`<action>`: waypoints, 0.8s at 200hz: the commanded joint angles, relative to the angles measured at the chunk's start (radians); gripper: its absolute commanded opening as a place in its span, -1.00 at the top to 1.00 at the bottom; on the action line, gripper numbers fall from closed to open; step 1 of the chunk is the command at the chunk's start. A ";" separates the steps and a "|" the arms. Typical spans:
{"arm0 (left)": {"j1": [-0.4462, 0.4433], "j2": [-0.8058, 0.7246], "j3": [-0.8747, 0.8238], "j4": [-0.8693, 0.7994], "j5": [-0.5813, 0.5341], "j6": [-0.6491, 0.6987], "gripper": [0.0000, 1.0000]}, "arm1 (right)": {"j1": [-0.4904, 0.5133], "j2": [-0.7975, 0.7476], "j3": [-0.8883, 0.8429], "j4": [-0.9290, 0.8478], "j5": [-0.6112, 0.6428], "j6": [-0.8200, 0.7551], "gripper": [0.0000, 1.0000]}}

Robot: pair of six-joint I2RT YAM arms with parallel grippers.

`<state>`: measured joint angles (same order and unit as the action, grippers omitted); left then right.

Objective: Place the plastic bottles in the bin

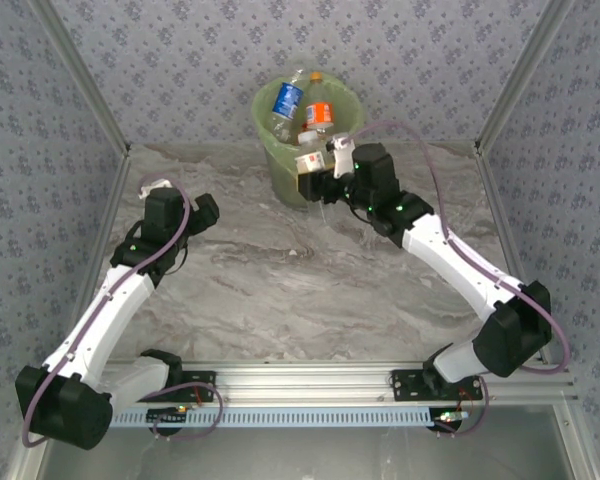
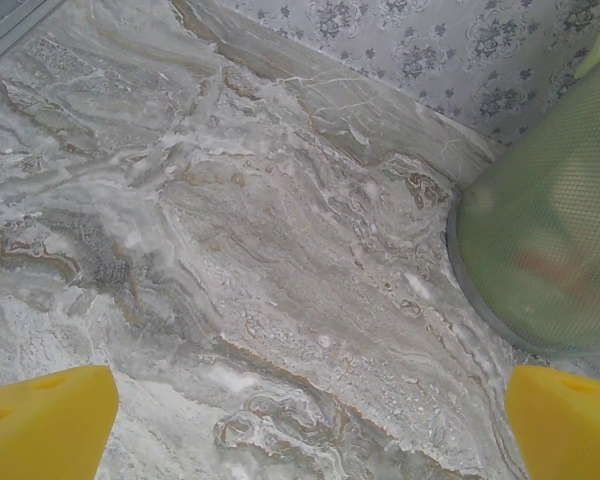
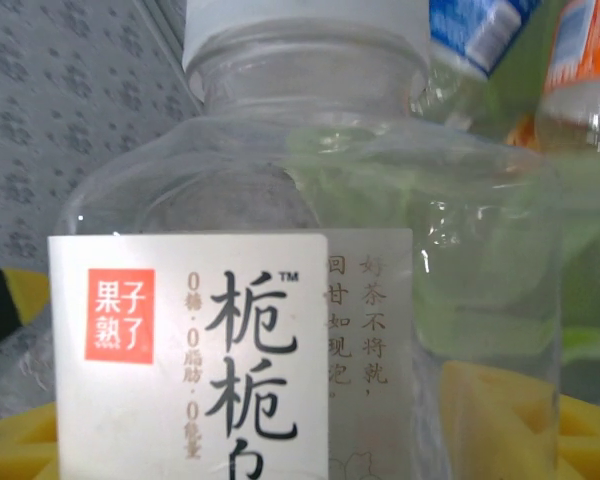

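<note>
Marble tabletop (image 1: 300, 290), bottles (image 1: 318, 112) in bin (image 1: 278, 165); right hand (image 1: 318, 183) around white-label bottle (image 3: 190, 350), left hand (image 2: 305, 425) spread.

The round tapered bin lined with a translucent light-green bag (image 1: 278, 172) stands at the far edge of the grey marble-pattern tabletop (image 1: 280, 285), close to the patterned back wall (image 1: 180, 60). A clear plastic bottle with a blue label (image 1: 286, 100) and a clear plastic bottle with an orange label (image 1: 319, 112) project above its rim, side by side. The right gripper (image 1: 318, 178) is at the bin's near side, gripping a clear plastic bottle with a white label (image 1: 310, 160). The left gripper (image 1: 206, 208) hangs over bare tabletop, well apart from the bin, on its left
</note>
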<state>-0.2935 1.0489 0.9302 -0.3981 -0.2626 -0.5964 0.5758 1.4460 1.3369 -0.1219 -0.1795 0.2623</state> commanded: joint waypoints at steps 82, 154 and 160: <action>0.019 -0.029 -0.010 -0.022 -0.011 -0.012 -0.99 | -0.094 0.253 0.545 -0.113 0.006 -0.181 0.83; 0.027 -0.039 -0.024 -0.024 -0.010 -0.007 -0.98 | -0.131 0.522 0.917 -0.177 -0.007 -0.316 0.77; 0.027 -0.040 -0.024 -0.026 -0.012 -0.006 -0.98 | -0.134 0.539 0.936 -0.179 -0.001 -0.338 0.78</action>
<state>-0.2764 1.0225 0.9134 -0.4095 -0.2623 -0.5964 0.4545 1.9297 2.1799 -0.2737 -0.1730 0.0330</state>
